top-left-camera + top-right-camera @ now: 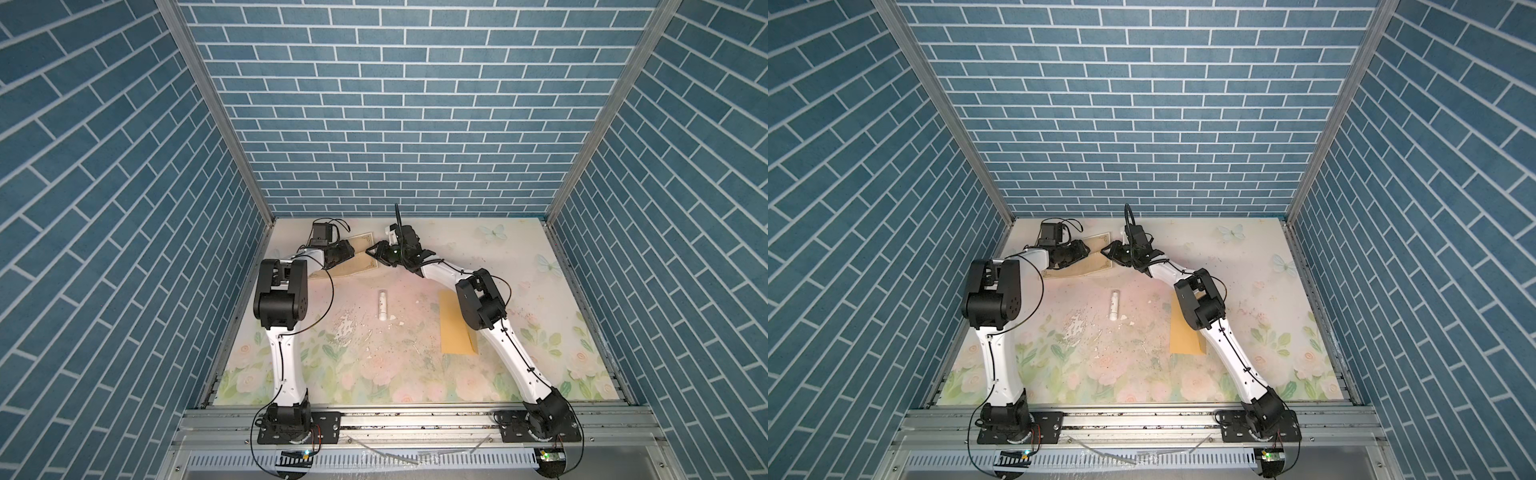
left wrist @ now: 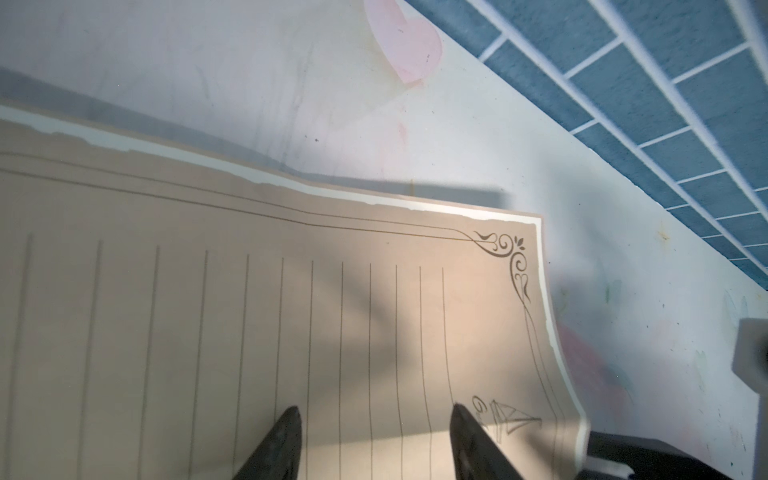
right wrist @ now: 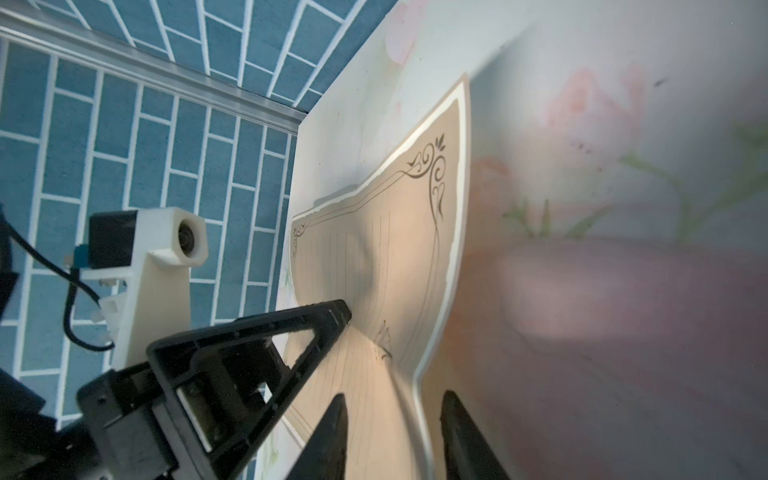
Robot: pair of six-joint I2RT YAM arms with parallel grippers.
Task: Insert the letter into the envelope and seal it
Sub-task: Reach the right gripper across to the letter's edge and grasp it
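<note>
My left pincer (image 2: pixel 374 419) sits over the letter (image 2: pixel 249 332) at the far left of the table (image 1: pixel 478 257), its two dark fingertips spread apart with the ruled tan face between them. The left wrist view does not show whether the tips press the sheet or hover just above it. The letter lies close to the blue brick-patterned back wall (image 1: pixel 399 124), its ornate printed border and pale torn-look margin showing, and its right edge curls up off the floral surface.

My right pincer (image 3: pixel 392 415) reaches across from the right to that lifted edge. In the right wrist view its fingertips (image 3: pixel 336 415) straddle the raised pale margin, one on the printed side and one outside it, still with a gap; I cannot tell whether they have caught the paper.

The envelope (image 1: pixel 453 328), mustard yellow, lies flat well apart from the letter, on the right half of the table, partly under my right arm. A small white cylindrical stick (image 1: pixel 381 305) lies between the two arms, near the table's middle, touching neither paper.
</note>
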